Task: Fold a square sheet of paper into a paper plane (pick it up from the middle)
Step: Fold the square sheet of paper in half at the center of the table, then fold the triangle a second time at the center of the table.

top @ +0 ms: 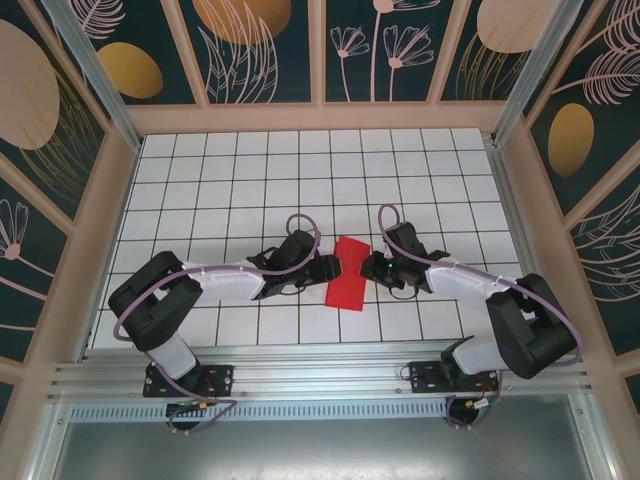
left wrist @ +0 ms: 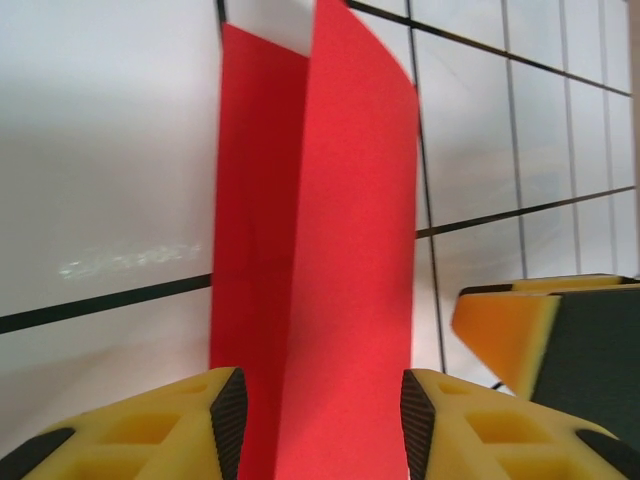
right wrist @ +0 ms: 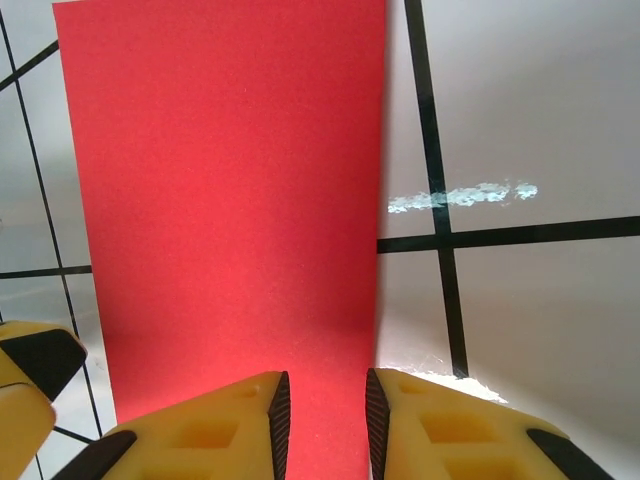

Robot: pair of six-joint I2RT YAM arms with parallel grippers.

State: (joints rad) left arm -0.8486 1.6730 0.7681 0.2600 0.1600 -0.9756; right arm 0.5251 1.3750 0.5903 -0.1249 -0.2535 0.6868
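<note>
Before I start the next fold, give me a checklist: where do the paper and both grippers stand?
1. Square sheet of paper folded to a rectangle: ok.
2. Left gripper astride the paper, jaws apart: ok.
3. Right gripper over the paper's right long edge, jaws slightly apart: ok.
4. Fold pressed flat: not ok; the upper layer stands lifted in the left wrist view.
5. Paper edges aligned: cannot tell.
6. Grippers clear of each other: ok; they sit close across the paper.
</note>
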